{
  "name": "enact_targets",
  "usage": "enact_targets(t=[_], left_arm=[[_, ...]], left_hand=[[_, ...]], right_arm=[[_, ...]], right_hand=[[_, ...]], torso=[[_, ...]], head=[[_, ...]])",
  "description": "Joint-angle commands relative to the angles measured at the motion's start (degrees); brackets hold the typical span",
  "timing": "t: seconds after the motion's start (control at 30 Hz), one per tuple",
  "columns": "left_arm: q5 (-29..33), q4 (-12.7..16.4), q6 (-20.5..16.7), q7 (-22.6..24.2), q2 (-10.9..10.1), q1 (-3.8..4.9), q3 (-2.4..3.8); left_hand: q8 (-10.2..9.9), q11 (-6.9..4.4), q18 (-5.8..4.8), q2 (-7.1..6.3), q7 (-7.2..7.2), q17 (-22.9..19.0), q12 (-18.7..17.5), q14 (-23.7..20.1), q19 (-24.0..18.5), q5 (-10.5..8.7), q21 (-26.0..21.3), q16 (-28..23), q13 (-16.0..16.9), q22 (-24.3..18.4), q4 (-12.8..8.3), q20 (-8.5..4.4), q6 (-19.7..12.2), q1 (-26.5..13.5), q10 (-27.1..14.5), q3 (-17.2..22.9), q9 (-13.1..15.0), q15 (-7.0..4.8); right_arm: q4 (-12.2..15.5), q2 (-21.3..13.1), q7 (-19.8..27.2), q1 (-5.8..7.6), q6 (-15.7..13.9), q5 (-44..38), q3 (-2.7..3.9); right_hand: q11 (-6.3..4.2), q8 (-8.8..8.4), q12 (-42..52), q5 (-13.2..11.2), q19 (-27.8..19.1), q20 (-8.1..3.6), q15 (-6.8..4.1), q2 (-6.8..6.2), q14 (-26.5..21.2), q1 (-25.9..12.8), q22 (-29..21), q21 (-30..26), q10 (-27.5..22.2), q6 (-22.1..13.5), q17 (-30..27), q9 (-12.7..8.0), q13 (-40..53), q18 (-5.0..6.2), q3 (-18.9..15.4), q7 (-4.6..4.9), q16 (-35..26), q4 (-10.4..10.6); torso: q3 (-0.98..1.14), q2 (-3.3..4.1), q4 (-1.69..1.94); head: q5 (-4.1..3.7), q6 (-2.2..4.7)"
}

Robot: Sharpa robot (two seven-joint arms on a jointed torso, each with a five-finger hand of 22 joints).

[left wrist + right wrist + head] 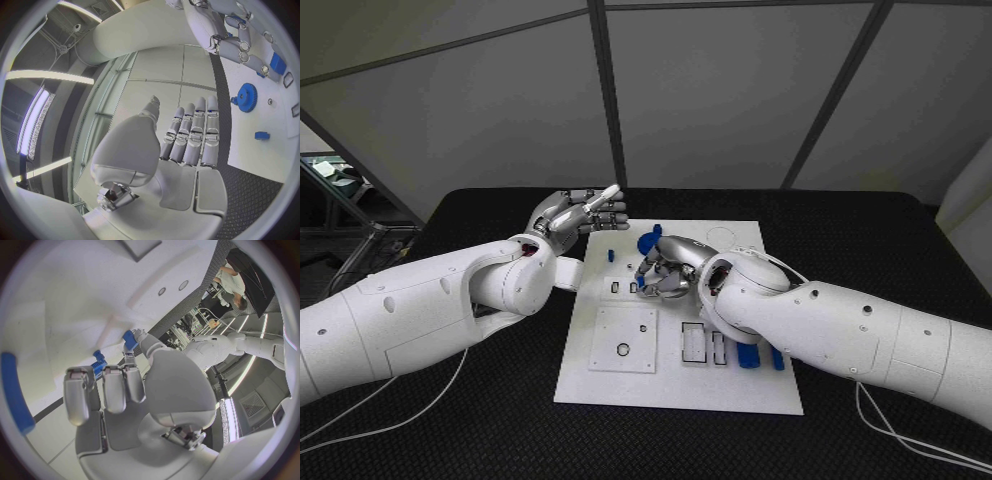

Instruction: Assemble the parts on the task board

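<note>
A: How are the hands sitting?

B: The left hand (578, 214) is hovering off the task board's (678, 385) far left corner, fingers straight, close together, holding nothing. The right hand (666, 268) is curling over the board's middle, pinching a small blue part (130, 338) at its fingertips.

A: Anything hard to make out?

B: The right forearm is covering blue pieces (762, 357) near the board's right edge, so their shapes are staying unclear.

A: And the rest?

B: A toothed blue gear (247, 97) is lying flat near the far edge, beside a small blue block (262, 135). The board is smooth white with rectangular slots; the table (473, 420) is looking black and finely textured.
</note>
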Motion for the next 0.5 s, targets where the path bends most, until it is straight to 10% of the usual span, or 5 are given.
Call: enact_targets(t=[0.03,0.5], left_arm=[[-0.1,0.0,0.7,0.2,0.0,0.1,0.06],[-0.1,0.0,0.7,0.2,0.0,0.1,0.06]], left_hand=[[-0.4,0.31,-0.74,0.22,0.26,0.1,-0.3,0.1,0.4,-0.29,0.1,-0.2,-0.1,-0.1,-0.3,-0.08,0.1,0.0,0.1,-0.1,-0.1,0.06],[-0.4,0.31,-0.74,0.22,0.26,0.1,-0.3,0.1,0.4,-0.29,0.1,-0.2,-0.1,-0.1,-0.3,-0.08,0.1,0.0,0.1,-0.1,-0.1,0.06]], right_arm=[[-0.3,-0.1,-0.7,-0.11,1.8,-1.0,-0.18],[-0.3,-0.2,-1.3,-0.12,2.6,-2.0,-0.2]], right_hand=[[0.11,-0.31,-0.5,0.2,6.0,-0.18,0.09,-0.25,2.9,-0.8,15.1,0.4,1.2,-0.8,0.0,-0.2,6.6,-0.86,0.0,0.4,-0.3,-0.4],[0.48,-0.29,-1.8,0.2,6.0,0.09,0.39,-0.78,3.0,-1.1,15.1,0.4,0.5,-2.3,0.5,-0.4,5.4,-0.86,0.1,0.83,-0.1,-0.8]], torso=[[0.0,-0.01,0.04],[0.01,0.01,0.04]], head=[[-0.01,-0.03],[-0.01,-0.12]])
